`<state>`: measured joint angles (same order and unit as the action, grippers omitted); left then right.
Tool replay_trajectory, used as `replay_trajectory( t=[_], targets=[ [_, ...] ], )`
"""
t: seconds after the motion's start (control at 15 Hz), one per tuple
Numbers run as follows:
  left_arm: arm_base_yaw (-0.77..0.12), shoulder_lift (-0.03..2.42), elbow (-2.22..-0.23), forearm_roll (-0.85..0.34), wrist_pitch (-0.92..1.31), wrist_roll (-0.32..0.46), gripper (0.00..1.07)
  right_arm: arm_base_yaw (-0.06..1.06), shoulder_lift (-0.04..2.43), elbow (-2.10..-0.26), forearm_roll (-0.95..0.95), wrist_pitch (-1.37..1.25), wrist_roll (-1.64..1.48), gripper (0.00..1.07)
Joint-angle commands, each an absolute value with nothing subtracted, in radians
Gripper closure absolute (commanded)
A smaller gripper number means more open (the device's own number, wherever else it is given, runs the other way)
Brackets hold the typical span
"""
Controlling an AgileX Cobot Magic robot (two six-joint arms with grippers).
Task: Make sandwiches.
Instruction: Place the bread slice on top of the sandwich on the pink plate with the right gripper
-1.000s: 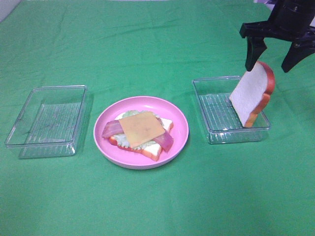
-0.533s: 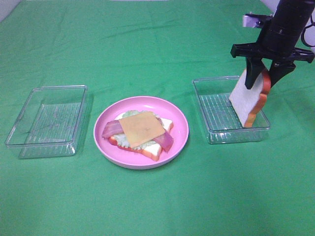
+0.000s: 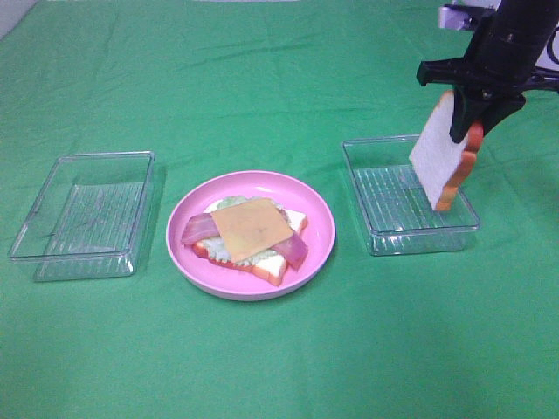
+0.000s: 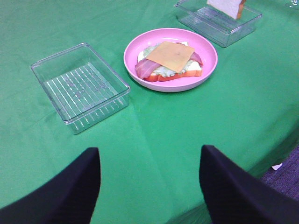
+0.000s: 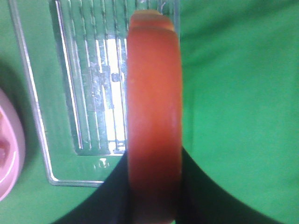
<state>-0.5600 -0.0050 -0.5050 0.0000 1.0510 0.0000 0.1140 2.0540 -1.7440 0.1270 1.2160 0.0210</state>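
left tray (image 3: 83, 212): clear, well to the left of the pink plate, on the green table (image 3: 262, 78).
left claw (image 4: 149, 179): spread open over bare table, gripping nothing, near side of the pink plate in the wrist view.
pink plate (image 3: 319, 229): round, between the two trays.
sandwich stack (image 3: 249, 237): on the pink plate; bread at the bottom, lettuce, bacon strips, cheese square on top.
right tray (image 3: 406, 196): clear, just right of the pink plate.
bread slice (image 3: 438, 157): upright and tilted, lifted above the right tray, white face toward the pink plate.
right claw (image 3: 472, 118): clamped on the bread slice's top crust edge.
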Motion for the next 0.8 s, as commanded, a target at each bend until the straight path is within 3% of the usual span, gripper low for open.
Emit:
replay_trajectory(
  t=[0.07, 0.47, 0.8],
  targets=[
    [-0.561, -0.026, -0.499, -0.010, 1.044, 0.000, 0.46, 0.111, 1.983, -1.740, 0.187, 1.236, 0.008, 1.07],
    [-0.561, -0.026, -0.499, -0.010, 1.044, 0.000, 0.46, 0.112, 1.929, -1.723, 0.602, 1.256, -0.201, 1.07],
    [-0.561, -0.026, -0.499, -0.010, 1.044, 0.000, 0.46, 0.125, 1.929, -1.504, 0.977, 1.201, -0.390, 1.07]
  ],
)
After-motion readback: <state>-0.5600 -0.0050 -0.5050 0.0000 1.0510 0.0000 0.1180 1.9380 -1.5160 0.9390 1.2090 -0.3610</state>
